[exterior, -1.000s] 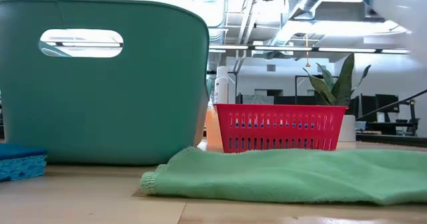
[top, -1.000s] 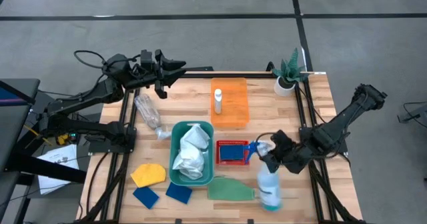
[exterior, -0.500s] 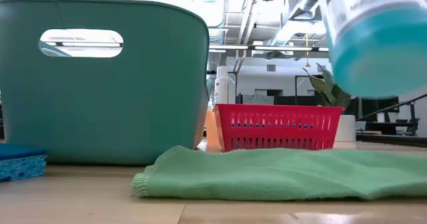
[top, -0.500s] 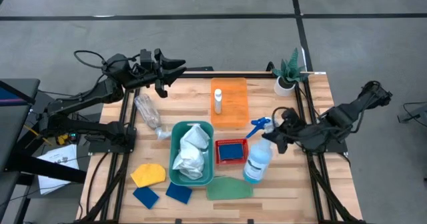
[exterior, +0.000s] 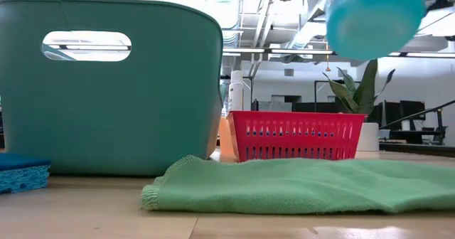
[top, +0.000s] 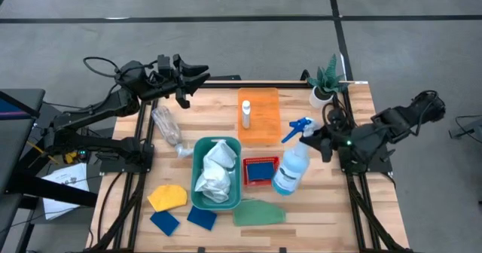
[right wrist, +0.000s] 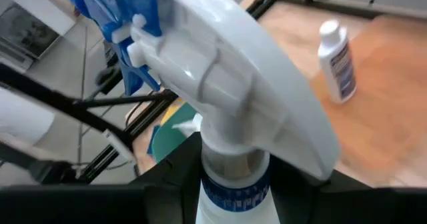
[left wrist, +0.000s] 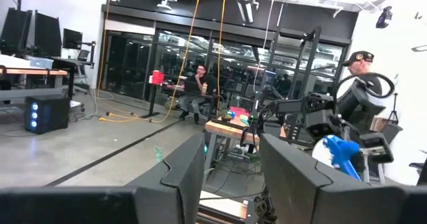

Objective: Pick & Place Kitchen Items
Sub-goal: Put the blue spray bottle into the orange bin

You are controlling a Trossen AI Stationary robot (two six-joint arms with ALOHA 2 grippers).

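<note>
The clear spray bottle (top: 290, 170) with its blue trigger (top: 296, 129) hangs tilted in the air, right of the red basket (top: 260, 170). My right gripper (top: 312, 138) is shut on it. The low view shows only its blue-filled base (exterior: 373, 15), high up. The small white bottle (top: 245, 116) stands on an orange tray (top: 260, 114). White cloths lie in the teal bin (top: 197, 151). A green cloth (top: 258, 212), a yellow cloth (top: 167, 197) and two blue sponges (top: 164, 223) (top: 201, 217) lie near the front edge. My left gripper (top: 197, 75) waits open at the far left corner. My right gripper pinches the spray bottle's neck (right wrist: 230, 174), just under the white spray head, between its two fingers (right wrist: 167, 181). It comes from the table's right side, slanting downward. The bottle is lifted clear and tilted, its base toward the near left and its trigger toward the far side.
A clear plastic bottle (top: 167, 126) lies on its side left of the bin. A potted plant (top: 325, 83) stands at the far right corner. A blue sponge lies in the red basket. Bare wood shows right of the basket and at the near right corner.
My right gripper has risen and gone toward the table's far edge, turning as it went. The spray bottle has come up from beside the green cloth, is lifted clear and has tipped, its base swinging toward the near left.
</note>
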